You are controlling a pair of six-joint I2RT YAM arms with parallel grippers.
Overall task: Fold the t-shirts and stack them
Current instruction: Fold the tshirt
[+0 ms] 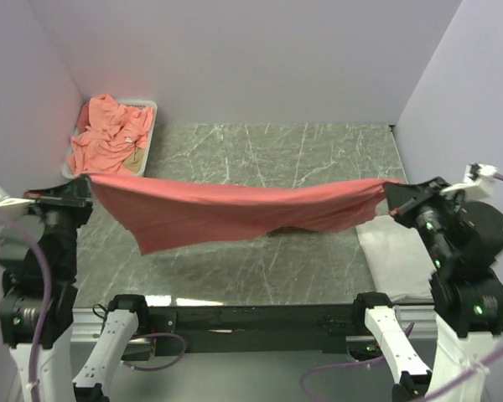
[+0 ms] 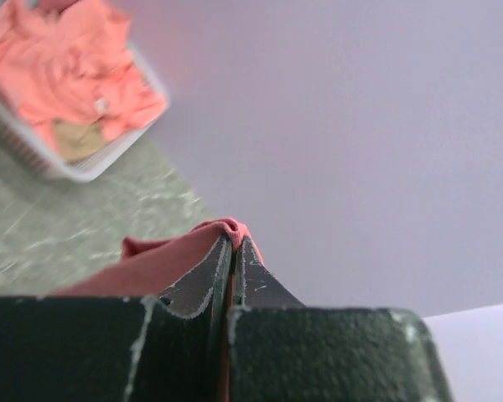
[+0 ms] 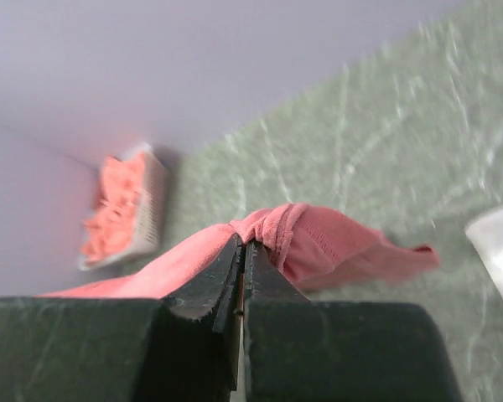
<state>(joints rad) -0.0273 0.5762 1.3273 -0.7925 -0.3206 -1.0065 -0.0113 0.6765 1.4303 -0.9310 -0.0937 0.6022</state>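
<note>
At the near edge of the table the two arms rise on either side, and between them a coral-red t-shirt hangs stretched in the air as a sagging band above the marble top. On the left, the left gripper has its jaws pressed together on one bunched end of the cloth. A small fold of fabric shows past the tips and a thin red line runs down between the jaws. From there the shirt trails off toward the opposite arm. The right gripper is clamped just as tightly on the other end, with a gathered knot of fabric sitting at its tips and the cloth draping away toward the left side. The shirt's lower edge droops loosely, and a longer flap hangs down nearer the left arm. Below the right end of the shirt, a plain white folded garment lies flat on the table's right side. Farther back, in the far left corner against the walls, a white plastic tray holds a crumpled pile of salmon-pink shirts.
</note>
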